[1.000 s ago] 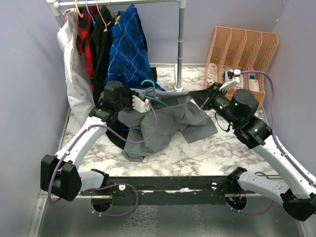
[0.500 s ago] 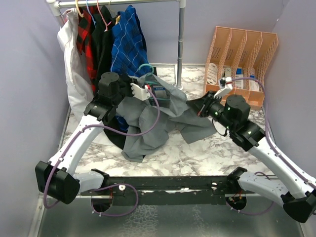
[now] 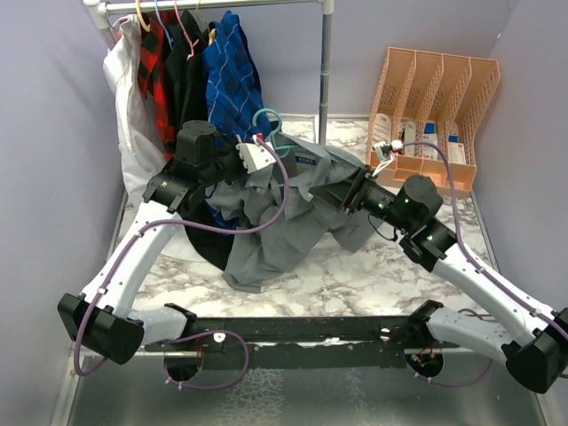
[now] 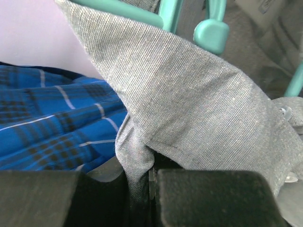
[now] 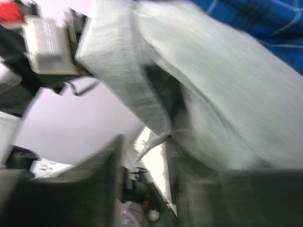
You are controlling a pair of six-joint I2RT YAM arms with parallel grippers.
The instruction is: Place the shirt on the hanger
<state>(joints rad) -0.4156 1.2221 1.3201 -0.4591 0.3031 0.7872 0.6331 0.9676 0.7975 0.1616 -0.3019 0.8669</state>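
Just behind the left gripper (image 3: 264,152) a blue plaid shirt (image 3: 232,84) hangs from a metal rail (image 3: 222,4). Further to that gripper's left hang a black garment (image 3: 188,80), a red-and-black plaid shirt (image 3: 158,67) and a white garment (image 3: 133,115). Beyond the right gripper (image 3: 349,196), to its right, an orange file rack (image 3: 435,84) stands on the marble table (image 3: 355,275).

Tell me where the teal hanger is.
In the top view the teal hanger sits left of centre at the back, its hook rising from the grey shirt just right of the hanging blue plaid shirt.
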